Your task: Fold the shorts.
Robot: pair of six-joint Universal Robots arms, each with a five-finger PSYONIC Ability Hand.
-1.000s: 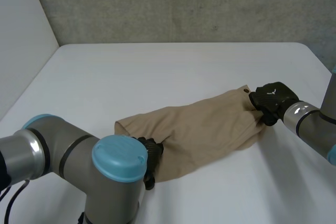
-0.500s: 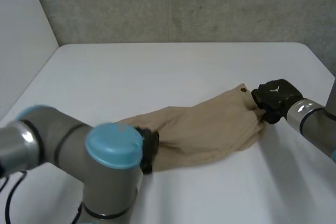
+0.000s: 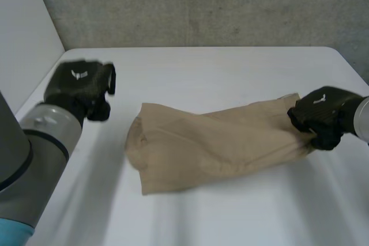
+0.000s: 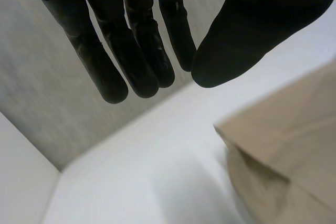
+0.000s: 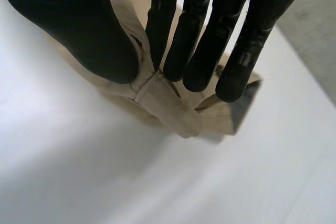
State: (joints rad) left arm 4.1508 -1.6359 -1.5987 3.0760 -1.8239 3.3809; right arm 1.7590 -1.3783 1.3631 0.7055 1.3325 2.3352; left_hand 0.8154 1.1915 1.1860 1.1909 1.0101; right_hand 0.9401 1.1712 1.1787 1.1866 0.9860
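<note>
Across the middle of the white table (image 3: 230, 67) lie the tan shorts (image 3: 219, 145), a long bundle running from left of centre out to the right, creased and doubled over at the left end.

At the right end, the right hand (image 3: 323, 116) is clamped on the cloth. In the right wrist view its thumb (image 5: 79, 19) and fingers (image 5: 194, 51) pinch a stitched band at the edge, and that end is bunched under them.

Well to the left of the shorts, the left hand (image 3: 81, 87) hangs clear of the cloth, fingers (image 4: 131, 40) straight and apart from the thumb, holding nothing.

Each hand has a small white mark on its back, and no letters can be read. A grey wall (image 3: 202, 4) stands behind the table.
</note>
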